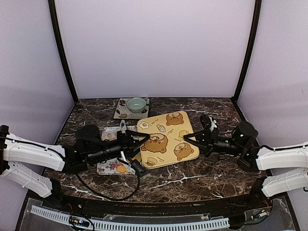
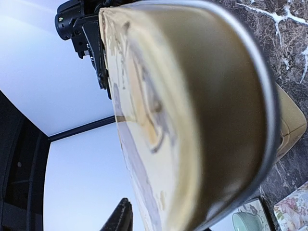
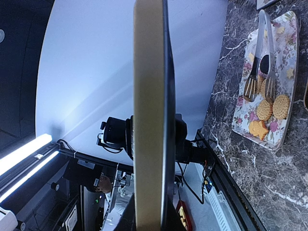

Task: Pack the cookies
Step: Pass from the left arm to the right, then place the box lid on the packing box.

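Observation:
A yellow bear-printed tin lid (image 1: 166, 139) hangs tilted between my two grippers. My right gripper (image 1: 191, 139) is shut on its right edge. In the right wrist view the lid (image 3: 149, 96) stands edge-on with a dark finger (image 3: 130, 216) pressed to each face. My left gripper (image 1: 139, 139) straddles the left edge. Its one visible finger (image 2: 122, 216) stands apart from the lid's printed face (image 2: 144, 120); the other is hidden behind the lid. The cookies (image 3: 272, 108), round golden ones and a fish-shaped one (image 3: 258, 129), lie on a floral tray (image 3: 284, 48).
Metal tongs (image 3: 262, 62) rest on the floral tray (image 1: 108, 167), which my left arm partly covers. A pale green bowl (image 1: 136, 104) sits on a coaster (image 1: 121, 113) at the back. A cream-yellow tin part (image 2: 291, 120) shows under the lid. Purple walls enclose the marble table (image 1: 192, 180).

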You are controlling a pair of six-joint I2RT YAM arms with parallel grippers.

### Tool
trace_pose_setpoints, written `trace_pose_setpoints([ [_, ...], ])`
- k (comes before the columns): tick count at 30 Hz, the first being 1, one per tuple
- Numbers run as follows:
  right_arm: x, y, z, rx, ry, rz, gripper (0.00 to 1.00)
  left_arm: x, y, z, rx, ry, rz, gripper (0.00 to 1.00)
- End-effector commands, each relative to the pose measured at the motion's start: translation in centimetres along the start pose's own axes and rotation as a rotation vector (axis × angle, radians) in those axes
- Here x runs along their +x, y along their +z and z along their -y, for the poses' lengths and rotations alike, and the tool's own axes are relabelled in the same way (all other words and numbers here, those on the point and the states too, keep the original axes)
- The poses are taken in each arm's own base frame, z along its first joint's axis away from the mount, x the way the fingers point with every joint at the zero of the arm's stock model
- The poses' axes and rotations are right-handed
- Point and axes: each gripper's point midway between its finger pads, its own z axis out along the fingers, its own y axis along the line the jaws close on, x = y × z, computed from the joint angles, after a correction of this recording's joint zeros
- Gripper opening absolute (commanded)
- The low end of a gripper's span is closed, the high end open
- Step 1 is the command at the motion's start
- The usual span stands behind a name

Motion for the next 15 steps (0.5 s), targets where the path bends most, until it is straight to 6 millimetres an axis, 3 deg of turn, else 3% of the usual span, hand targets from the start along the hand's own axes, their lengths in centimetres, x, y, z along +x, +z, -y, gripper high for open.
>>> trace_pose_setpoints([
  [1,-0.8,-0.6,-1.1,-0.041,-0.030,0.027,0.11,1.4,0.4,-1.5,-0.031,0.001,-0.054,0.56],
  [4,-2.1,-1.5,-0.6,-0.004,-0.039,0.063,0.12,2.3,0.4,-1.1,-0.013,-0.022,-0.091,0.92],
  [5,-2.6,-1.8,-0.3,0.018,-0.047,0.076,0.13,2.6,0.4,-0.8,-0.001,-0.036,-0.103,0.98],
  [9,-4.9,-2.9,0.9,0.074,-0.053,0.112,0.13,3.6,-0.2,1.4,0.110,-0.112,-0.137,0.99],
  [13,-7.5,-3.7,2.7,0.125,-0.058,0.145,0.13,4.6,-1.5,6.2,0.307,-0.223,-0.192,0.99],
  [15,-8.7,-4.0,3.7,0.141,-0.051,0.164,0.13,6.2,-1.9,8.1,0.421,-0.340,-0.264,0.99],
])
